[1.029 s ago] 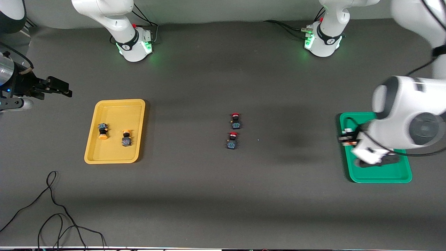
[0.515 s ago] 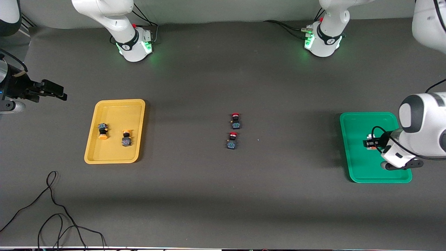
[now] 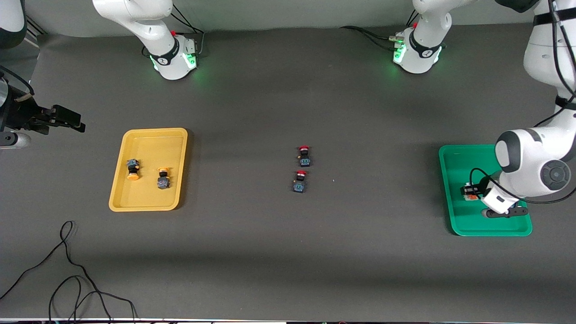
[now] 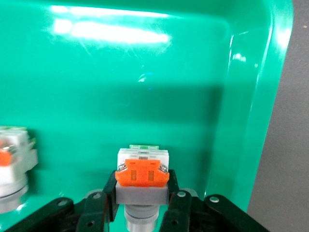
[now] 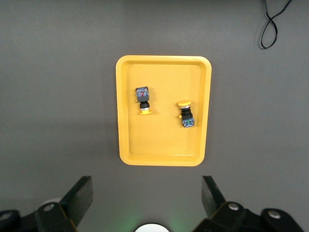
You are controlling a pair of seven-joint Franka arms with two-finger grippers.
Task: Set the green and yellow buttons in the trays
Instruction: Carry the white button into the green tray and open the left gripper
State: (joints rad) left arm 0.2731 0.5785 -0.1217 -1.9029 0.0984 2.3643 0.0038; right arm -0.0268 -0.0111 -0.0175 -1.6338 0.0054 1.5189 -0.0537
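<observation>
Left pincer point(image 4: 142, 203) clamps white-bodied switch point(image 4: 142, 171) over glossy green tray point(image 4: 145, 87).

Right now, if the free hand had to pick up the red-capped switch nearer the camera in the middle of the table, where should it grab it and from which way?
Probably from straight above, closing on the two flat sides of the dark square body of the nearer red-capped switch. It lies on its side with the round red cap toward the bases, and the other red-capped switch sits at that end, so a grip across the body stays clear.
</observation>
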